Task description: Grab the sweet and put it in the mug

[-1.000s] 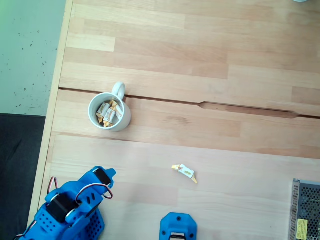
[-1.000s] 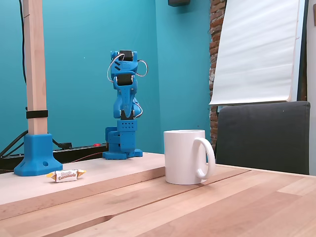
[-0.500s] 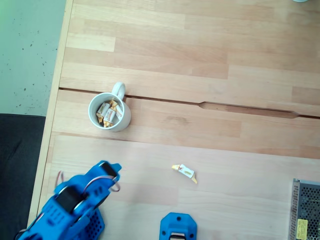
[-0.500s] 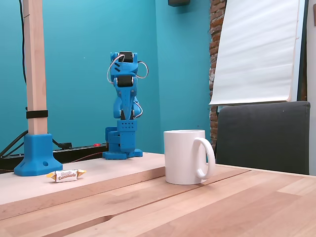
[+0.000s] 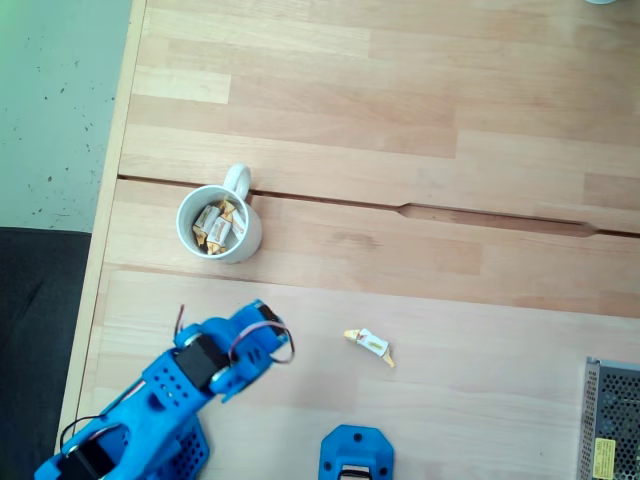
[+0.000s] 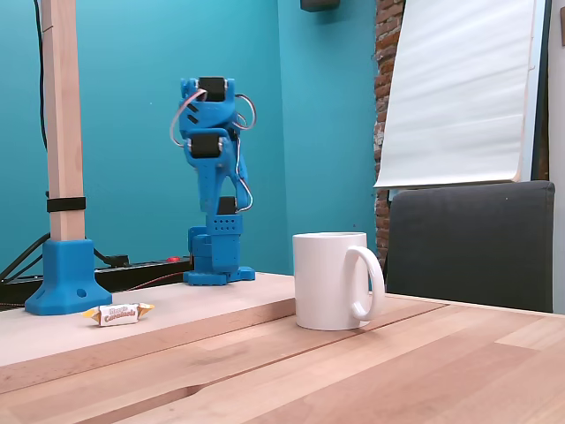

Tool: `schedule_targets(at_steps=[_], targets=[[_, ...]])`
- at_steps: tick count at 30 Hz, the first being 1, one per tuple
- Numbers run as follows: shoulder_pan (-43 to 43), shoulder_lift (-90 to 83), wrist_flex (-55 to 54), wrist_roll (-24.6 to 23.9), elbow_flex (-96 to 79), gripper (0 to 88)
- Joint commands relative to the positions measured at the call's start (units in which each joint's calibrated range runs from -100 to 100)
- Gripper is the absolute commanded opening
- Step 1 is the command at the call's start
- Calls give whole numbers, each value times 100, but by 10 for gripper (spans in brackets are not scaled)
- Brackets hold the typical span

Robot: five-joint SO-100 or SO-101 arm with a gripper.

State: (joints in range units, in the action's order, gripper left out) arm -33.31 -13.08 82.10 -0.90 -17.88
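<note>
A pale wooden table [image 5: 420, 110] carries a blue robot arm [image 5: 190, 375] near its lower left corner in a fixed view from above, folded high over its base, and its fingers are too hard to make out to say whether they are apart or together. The white mug [image 5: 219, 224], already holding several wrapped candies, stands beyond the arm's tip. The sweet [image 5: 368, 344] lies alone to the right of that tip, well apart from it, so a good reach probably swings right, opens wide and descends astride the wrapper's middle.

surface: light wooden table [image 5: 420, 90] with a plank seam | on it: white mug [image 5: 219, 223] | wrapped sweet [image 5: 369, 344] lying well apart from mug | blue post base [image 6: 67, 276] | arm base [image 6: 217, 263] | metal box [image 5: 611, 420] at edge
</note>
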Motion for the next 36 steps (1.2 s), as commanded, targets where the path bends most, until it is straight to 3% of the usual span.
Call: schedule_targets(at_steps=[1,10,20,29,36], targets=[[-278,60,-186,5,664,9],[-910,69,-1129,98,789,11],[-1244,353,-1170,869,843,10],[-1273,697,-1605,532,861,9],[-1223,1239,-1605,542,870,9]])
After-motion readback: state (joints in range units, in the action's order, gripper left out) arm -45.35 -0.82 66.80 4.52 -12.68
